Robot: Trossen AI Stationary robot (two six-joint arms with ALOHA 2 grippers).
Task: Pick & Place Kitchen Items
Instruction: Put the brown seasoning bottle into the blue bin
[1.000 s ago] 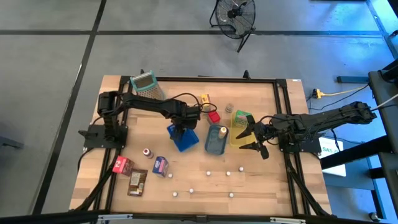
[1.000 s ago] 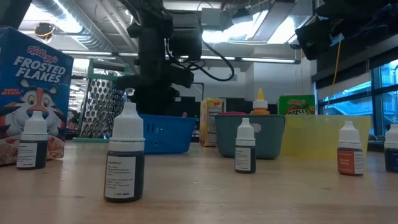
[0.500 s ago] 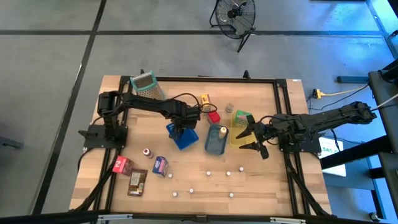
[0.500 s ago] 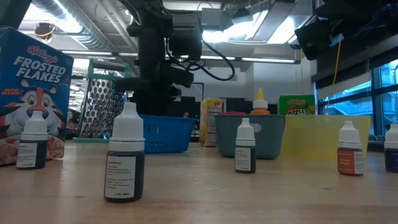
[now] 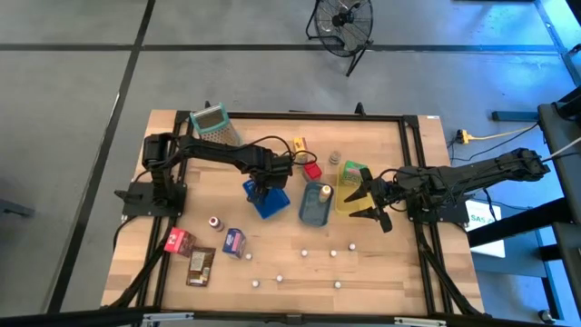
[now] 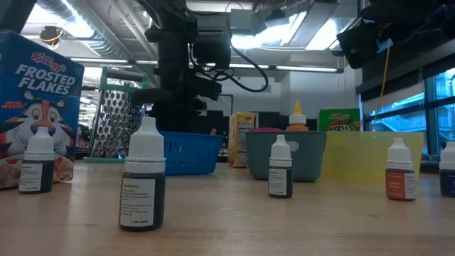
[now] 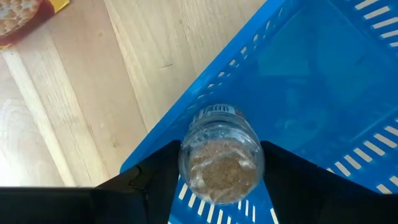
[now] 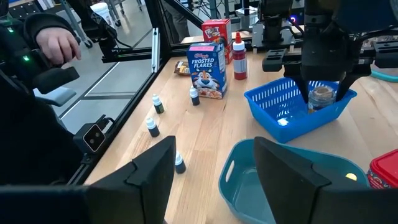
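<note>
A clear jar of brown grains (image 7: 221,162) stands between the fingers of my left gripper (image 5: 264,189), which points straight down over the blue basket (image 5: 269,202). My right gripper (image 8: 214,180) hovers open above the near end of the yellow tray, touching nothing. The teal tray holds a yellow-capped bottle (image 5: 325,191), and the yellow tray (image 5: 349,198) holds a green box (image 5: 352,173). A Frosted Flakes box (image 5: 235,242), a red packet (image 5: 178,240), a brown packet (image 5: 201,265) and several small white-capped bottles (image 5: 304,253) stand on the table's near half. My left gripper pinches the jar's round side (image 7: 186,163) between its two fingers, which come from above and point down. The jar stays upright with its lower part inside the blue basket (image 8: 292,115). I cannot tell whether its base rests on the basket's floor.
A metal grater (image 5: 212,123) stands at the far left corner. A red box (image 5: 312,170) and a yellow packet (image 5: 298,143) lie beyond the basket. A black frame (image 5: 413,182) runs along the table's edges. A person's hand (image 8: 59,43) shows beyond the table.
</note>
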